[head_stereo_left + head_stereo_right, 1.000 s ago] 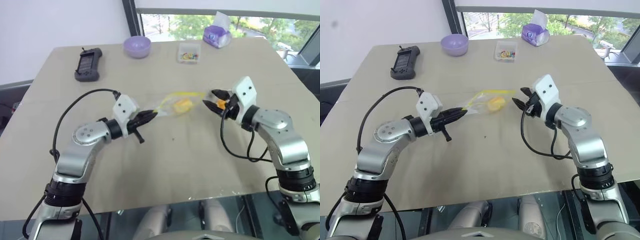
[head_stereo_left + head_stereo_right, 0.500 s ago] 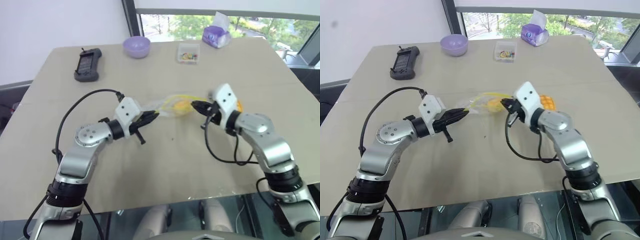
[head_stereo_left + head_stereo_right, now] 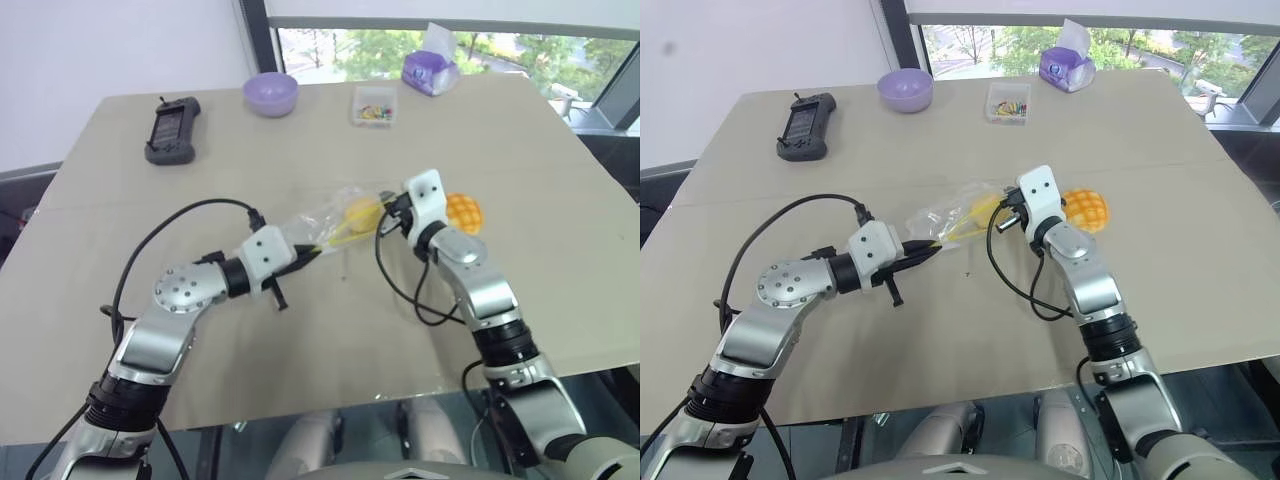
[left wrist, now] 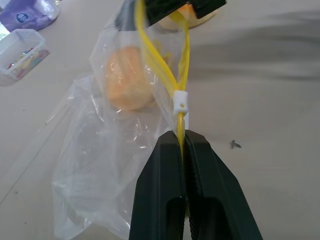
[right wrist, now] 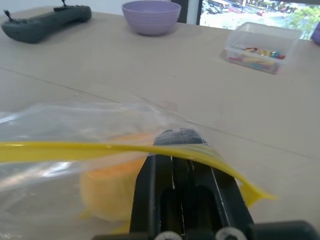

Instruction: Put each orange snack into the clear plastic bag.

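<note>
The clear plastic bag (image 3: 318,220) hangs stretched between my two grippers just above the table. My left gripper (image 4: 182,137) is shut on the near end of its yellow zip strip (image 4: 185,50). My right gripper (image 5: 177,137) is shut too, its fingers in the bag's mouth under the strip. One smooth orange snack (image 3: 360,211) sits inside the bag, close to the right gripper. A second orange snack (image 3: 463,212), golden with a criss-cross top, lies on the table just right of the right gripper, outside the bag.
At the far side of the table (image 3: 560,290) stand a purple bowl (image 3: 271,93), a small clear box (image 3: 375,104) of colourful bits and a purple tissue pack (image 3: 432,66). A black handheld controller (image 3: 166,128) lies at the far left.
My right gripper moved left, away from the criss-cross snack, to the bag's mouth and shut, its fingers in under the zip strip. The left gripper sank slightly with the bag.
</note>
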